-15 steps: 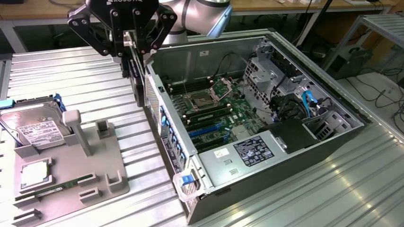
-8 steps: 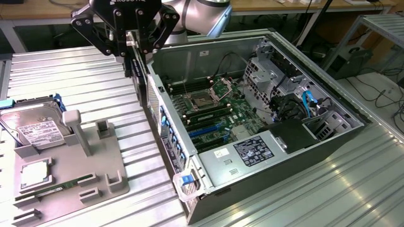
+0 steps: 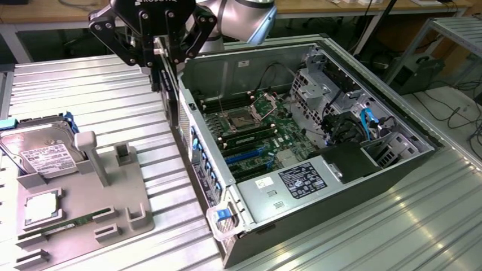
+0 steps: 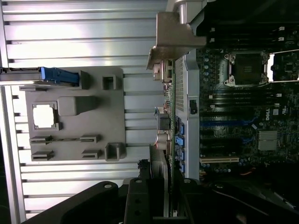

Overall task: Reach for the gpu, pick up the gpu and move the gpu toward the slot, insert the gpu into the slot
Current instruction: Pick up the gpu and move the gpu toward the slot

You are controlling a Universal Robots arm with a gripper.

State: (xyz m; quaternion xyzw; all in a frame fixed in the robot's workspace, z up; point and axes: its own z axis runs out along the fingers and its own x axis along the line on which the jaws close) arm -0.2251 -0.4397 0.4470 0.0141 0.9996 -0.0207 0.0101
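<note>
We see the arm's black fingers (image 3: 157,52) (image 4: 140,200) drawn narrow and clamped on the gpu (image 3: 164,82) (image 4: 170,107), a thin flat black expansion card with a long silver metal bracket at one end. The gpu hangs upright on edge, just beside the rear wall of the open grey computer case (image 3: 376,186), on the exterior view's left side of it. The slot (image 3: 242,153) (image 4: 226,122), a long narrow blue plastic connector on the green motherboard, lies inside the case, apart from the card and unfilled. On the ribbed metal counter (image 3: 113,96), at the exterior view's left, sits a grey plastic fixture tray (image 3: 113,192) carrying a boxy silver hard drive (image 3: 42,152).
</note>
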